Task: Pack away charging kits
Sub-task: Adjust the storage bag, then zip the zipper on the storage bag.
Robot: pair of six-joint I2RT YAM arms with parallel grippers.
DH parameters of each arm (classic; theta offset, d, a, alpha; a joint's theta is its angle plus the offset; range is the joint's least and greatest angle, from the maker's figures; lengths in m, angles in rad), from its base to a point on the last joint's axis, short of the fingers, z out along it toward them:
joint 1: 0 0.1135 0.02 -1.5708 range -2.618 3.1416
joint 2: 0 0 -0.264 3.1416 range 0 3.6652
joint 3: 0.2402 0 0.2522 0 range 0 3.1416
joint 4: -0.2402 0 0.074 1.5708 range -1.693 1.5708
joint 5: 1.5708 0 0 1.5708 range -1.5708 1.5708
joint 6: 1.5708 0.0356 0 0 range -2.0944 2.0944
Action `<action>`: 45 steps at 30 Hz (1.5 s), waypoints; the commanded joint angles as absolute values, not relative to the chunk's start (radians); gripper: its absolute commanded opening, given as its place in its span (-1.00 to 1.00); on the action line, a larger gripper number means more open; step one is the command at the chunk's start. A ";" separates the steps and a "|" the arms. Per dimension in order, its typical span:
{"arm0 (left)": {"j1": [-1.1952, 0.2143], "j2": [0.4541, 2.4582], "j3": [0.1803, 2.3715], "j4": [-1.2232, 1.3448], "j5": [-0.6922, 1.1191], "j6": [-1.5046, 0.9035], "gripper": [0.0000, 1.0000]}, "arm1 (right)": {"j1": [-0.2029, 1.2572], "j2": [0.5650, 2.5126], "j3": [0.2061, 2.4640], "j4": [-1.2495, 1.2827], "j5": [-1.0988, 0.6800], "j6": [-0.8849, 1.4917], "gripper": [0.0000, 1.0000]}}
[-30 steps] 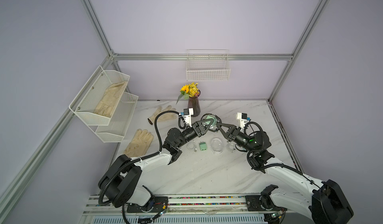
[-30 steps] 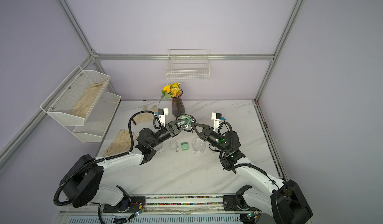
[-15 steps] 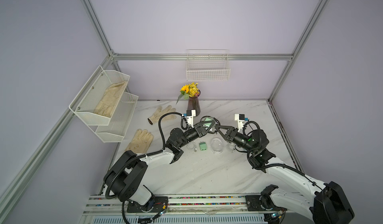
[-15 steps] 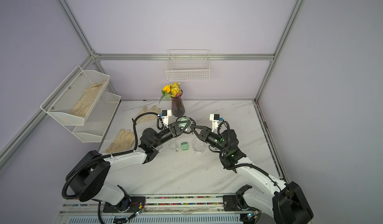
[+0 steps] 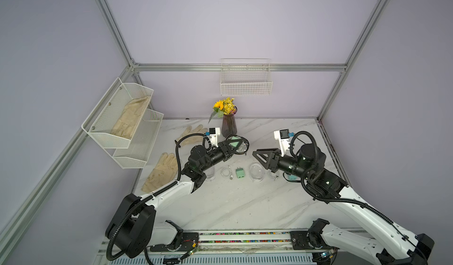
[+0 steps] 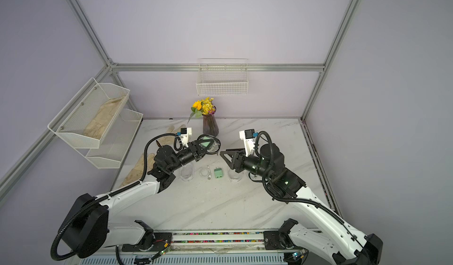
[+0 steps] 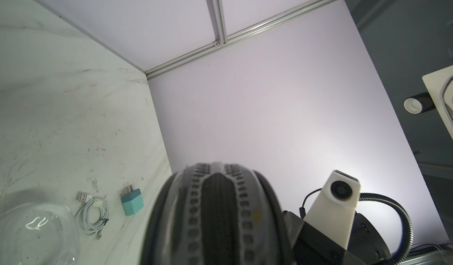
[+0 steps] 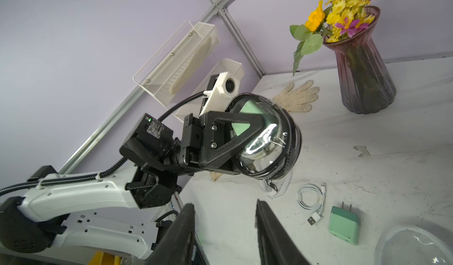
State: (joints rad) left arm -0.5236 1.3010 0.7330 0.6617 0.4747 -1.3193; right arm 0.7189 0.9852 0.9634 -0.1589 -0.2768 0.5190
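Left arm (image 5: 171, 190) reached forward high, with the left gripper (image 8: 262, 138) clamped on a clear case (image 8: 269, 134) held off the table (image 5: 232, 202) near the vase (image 5: 229, 126). A mint adapter (image 8: 250, 109) sat inside the case. Right arm (image 5: 343, 197) faced it, right gripper (image 8: 224, 210) spread and apart from the case. The second mint adapter (image 5: 240, 173) and a coiled cable (image 5: 226, 172) lay side by side on the table.

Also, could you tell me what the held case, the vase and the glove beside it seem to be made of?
The case: clear glossy plastic, zip-edged; glare streaks, and the mint adapter shows through. The vase: translucent purple ribbed glass, perhaps plastic; stems visible inside. The glove: cream matte knit fabric, likely cotton; limp, textured weave.
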 commanded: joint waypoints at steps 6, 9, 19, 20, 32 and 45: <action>-0.514 1.186 0.902 0.395 0.516 -1.287 -0.46 | 0.851 1.057 0.998 -0.259 -0.068 0.320 -0.15; -0.513 1.174 0.898 0.390 0.514 -1.292 -0.46 | 0.851 1.063 0.990 -0.249 -0.034 0.303 -0.18; -0.513 1.175 0.890 0.403 0.532 -1.309 -0.46 | 0.851 1.101 0.996 -0.186 -0.036 0.264 -0.25; -0.514 1.175 0.888 0.403 0.532 -1.309 -0.46 | 0.850 1.108 0.997 -0.181 -0.042 0.262 -0.27; -0.513 1.167 0.867 0.423 0.540 -1.319 -0.46 | 0.850 1.156 1.014 -0.157 -0.048 0.246 -0.38; -0.500 1.140 0.838 0.418 0.541 -1.317 -0.45 | 0.851 1.167 1.025 -0.168 -0.017 0.234 -1.00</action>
